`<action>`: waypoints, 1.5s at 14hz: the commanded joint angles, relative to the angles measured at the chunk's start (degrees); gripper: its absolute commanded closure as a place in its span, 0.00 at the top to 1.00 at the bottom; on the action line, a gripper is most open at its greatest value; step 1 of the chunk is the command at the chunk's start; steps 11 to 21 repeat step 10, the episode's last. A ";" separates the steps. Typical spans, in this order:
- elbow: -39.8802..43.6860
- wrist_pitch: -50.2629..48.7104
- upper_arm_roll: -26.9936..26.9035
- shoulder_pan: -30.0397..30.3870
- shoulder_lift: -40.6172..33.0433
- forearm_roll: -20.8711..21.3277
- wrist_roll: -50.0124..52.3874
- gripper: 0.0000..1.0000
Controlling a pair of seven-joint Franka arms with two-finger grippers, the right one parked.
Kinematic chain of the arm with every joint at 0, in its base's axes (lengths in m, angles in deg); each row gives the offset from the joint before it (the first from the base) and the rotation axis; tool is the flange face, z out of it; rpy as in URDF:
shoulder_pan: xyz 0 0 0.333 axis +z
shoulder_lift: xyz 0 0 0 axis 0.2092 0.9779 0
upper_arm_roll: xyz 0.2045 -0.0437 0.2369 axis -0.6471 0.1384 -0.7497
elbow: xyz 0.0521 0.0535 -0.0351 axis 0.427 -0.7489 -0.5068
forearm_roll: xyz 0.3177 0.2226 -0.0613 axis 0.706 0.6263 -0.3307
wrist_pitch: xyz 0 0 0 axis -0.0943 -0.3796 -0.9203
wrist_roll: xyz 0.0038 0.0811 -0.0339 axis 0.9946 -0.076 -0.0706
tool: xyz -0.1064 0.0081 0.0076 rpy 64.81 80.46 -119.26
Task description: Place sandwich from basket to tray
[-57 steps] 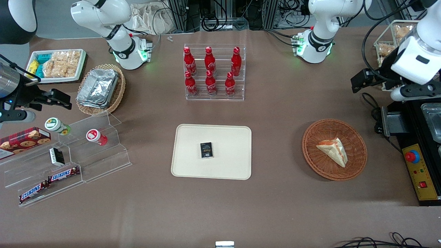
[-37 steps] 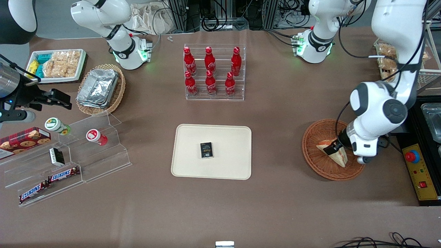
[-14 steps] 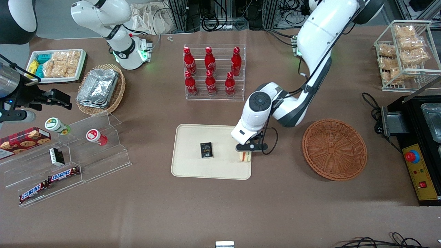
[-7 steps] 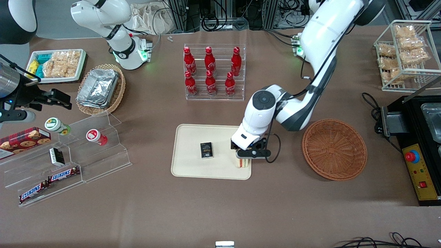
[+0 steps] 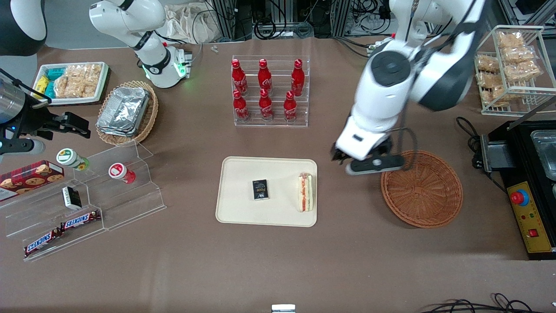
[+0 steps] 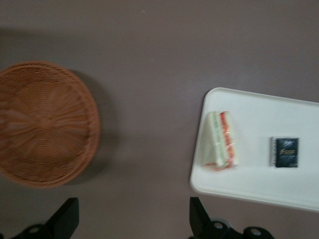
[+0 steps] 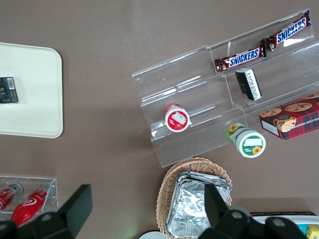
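On a brown counter (image 5: 278,261) backed by cable racks, the sandwich (image 5: 306,198) rests on the tray (image 5: 243,213) while the empty, open hand (image 5: 367,163) hovers between tray and basket (image 5: 421,189), fingertips blurred.

The pincer (image 5: 347,160) is partly covered by the arm's white wrist in the front view, and the wrist view cuts its fingers (image 6: 66,219) off at the picture's edge. The arm also covers part of the basket (image 5: 423,191) rim. The tray (image 6: 299,186) runs off the wrist view's edge.
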 commanded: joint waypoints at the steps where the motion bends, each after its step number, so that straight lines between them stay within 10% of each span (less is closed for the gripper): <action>1: 5.69 -13.53 -5.60 0.04 -2.12 -3.94 -10.56 1.00; 21: 7.90 -24.83 -13.35 0.21 -10.30 -4.04 -17.27 1.00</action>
